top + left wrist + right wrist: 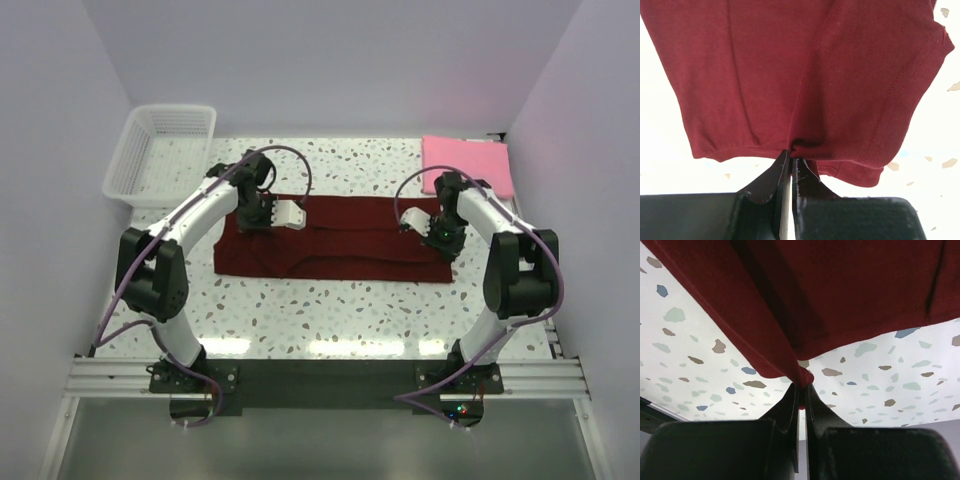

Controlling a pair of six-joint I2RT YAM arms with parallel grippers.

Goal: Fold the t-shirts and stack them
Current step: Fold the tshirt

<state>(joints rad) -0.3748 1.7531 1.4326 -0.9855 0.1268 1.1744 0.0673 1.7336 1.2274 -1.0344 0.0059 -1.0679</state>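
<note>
Top external view shows the dark red soft cloth short-sleeved t-shirt [340, 250] lying as a wide flat band on the speckled white table [330, 310], to the right of the white plastic mesh basket [130, 165] and nearer the arms. The light pink folded cloth t-shirt [466, 162] sits far to the basket's right. The left gripper [790, 156] is pressed together on a puckered hem, and the right gripper [802, 384] pinches a bunched edge. The cloth looks light and limp, apt to sag or slip, so edge pinches catching every layer seem the surest hold.
</note>
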